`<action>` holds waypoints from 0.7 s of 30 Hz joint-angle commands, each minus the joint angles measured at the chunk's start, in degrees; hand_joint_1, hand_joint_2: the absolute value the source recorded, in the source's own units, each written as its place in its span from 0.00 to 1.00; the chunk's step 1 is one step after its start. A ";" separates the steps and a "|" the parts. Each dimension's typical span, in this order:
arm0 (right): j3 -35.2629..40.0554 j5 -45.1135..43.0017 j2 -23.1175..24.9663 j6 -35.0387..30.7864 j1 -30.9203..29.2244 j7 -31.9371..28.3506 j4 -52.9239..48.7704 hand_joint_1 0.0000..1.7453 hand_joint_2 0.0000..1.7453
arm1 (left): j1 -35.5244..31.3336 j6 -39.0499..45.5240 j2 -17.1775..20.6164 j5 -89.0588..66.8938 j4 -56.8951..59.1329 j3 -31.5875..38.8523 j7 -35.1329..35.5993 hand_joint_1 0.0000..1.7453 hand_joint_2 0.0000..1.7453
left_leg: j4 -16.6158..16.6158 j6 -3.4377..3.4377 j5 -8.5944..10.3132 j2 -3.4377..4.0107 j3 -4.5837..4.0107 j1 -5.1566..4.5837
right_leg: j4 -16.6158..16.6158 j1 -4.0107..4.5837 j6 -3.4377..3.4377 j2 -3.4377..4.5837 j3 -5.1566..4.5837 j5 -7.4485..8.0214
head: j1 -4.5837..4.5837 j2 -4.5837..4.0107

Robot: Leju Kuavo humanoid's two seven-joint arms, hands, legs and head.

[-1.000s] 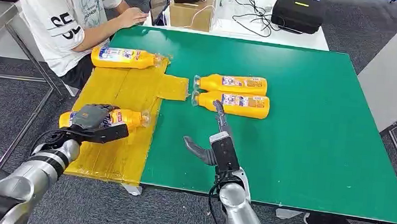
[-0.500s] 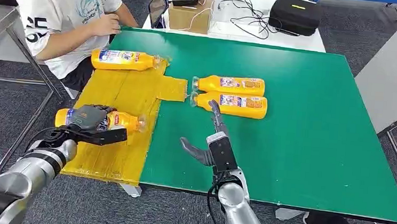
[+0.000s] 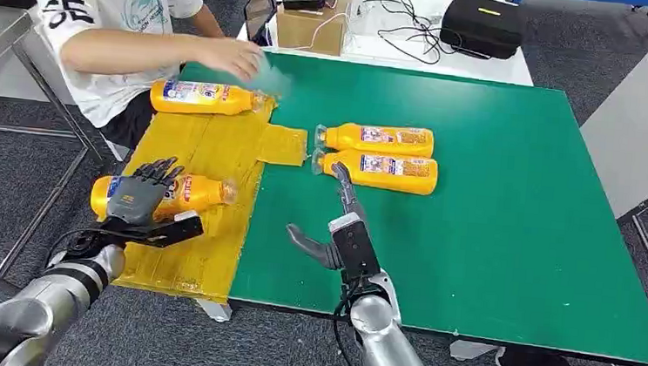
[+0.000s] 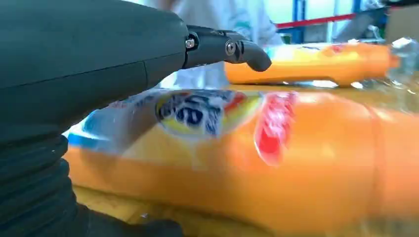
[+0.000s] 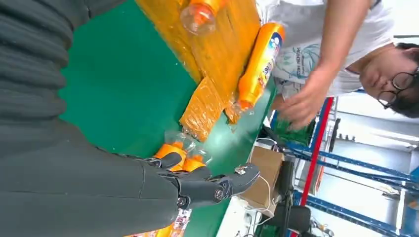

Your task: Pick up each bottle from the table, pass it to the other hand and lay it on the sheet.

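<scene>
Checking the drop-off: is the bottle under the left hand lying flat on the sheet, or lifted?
Lying flat: the bottle rests on its side on the yellow sheet, the left hand open above it.

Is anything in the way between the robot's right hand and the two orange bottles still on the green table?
No, nothing visible is. The right hand is open, fingers pointing toward the nearer bottle, with the second bottle just behind it. Between the fingertips and the nearer bottle there is only air.

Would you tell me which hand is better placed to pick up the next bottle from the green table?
The right hand: open, fingers pointing at the nearer table bottle. The left hand hovers over the bottle on the sheet.
</scene>
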 commanded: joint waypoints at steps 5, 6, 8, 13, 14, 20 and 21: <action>-0.48 -0.31 -1.07 -1.30 -1.83 -0.22 3.57 0.00 1.00 | 5.44 -1.15 -5.21 15.23 -8.63 13.50 -15.14 0.00 0.00 | 0.01 -0.03 0.00 -0.05 -0.17 0.05 | -0.03 0.05 -0.06 -0.09 -0.16 -0.02 | 0.02 0.00; -0.68 -0.24 -1.24 -1.50 -1.61 -0.16 3.32 0.00 1.00 | 7.36 -2.58 -5.52 18.91 -13.12 12.73 -15.14 0.00 0.00 | 0.01 -0.04 -0.02 -0.01 -0.17 0.07 | -0.05 0.08 -0.07 -0.06 -0.14 -0.02 | 0.00 0.00; -1.41 0.29 -1.73 -2.30 -0.96 0.24 2.54 0.00 1.00 | 11.72 -7.39 -6.28 30.47 -23.90 9.99 -15.14 0.00 0.00 | 0.01 -0.05 -0.05 -0.11 -0.17 0.07 | -0.06 0.08 -0.07 -0.17 -0.14 -0.08 | 0.00 0.00; -2.26 2.41 -2.95 -3.28 -0.06 1.58 0.91 0.00 1.00 | 13.85 -15.95 -11.60 40.97 -30.13 11.65 -15.14 0.00 0.00 | 0.06 -0.02 -0.03 -0.26 -0.37 0.03 | -0.05 0.04 -0.02 -0.32 -0.31 -0.11 | 0.00 0.00; -2.35 2.45 -2.98 -3.17 -0.04 1.63 0.83 0.00 1.00 | 13.74 -15.75 -11.92 40.69 -29.97 11.68 -15.14 0.00 0.00 | 0.05 -0.01 -0.01 -0.31 -0.41 0.00 | -0.06 0.02 -0.01 -0.36 -0.32 -0.10 | 0.02 0.02; -2.14 7.80 -4.09 -4.65 0.98 4.66 -0.25 0.00 0.00 | 13.77 -27.98 -17.09 45.73 -29.21 13.24 -12.74 0.00 1.00 | 0.05 -0.02 -0.01 -0.21 -0.51 0.00 | -0.06 0.02 -0.02 -0.25 -0.41 -0.05 | 0.00 0.00; -1.98 9.60 -4.35 -5.50 0.98 5.52 -0.10 0.00 0.00 | 13.84 -31.26 -17.76 48.47 -29.26 13.51 -10.69 0.00 1.00 | 0.05 -0.03 -0.01 -0.19 -0.53 -0.01 | -0.06 0.01 -0.02 -0.23 -0.44 -0.05 | 0.00 0.02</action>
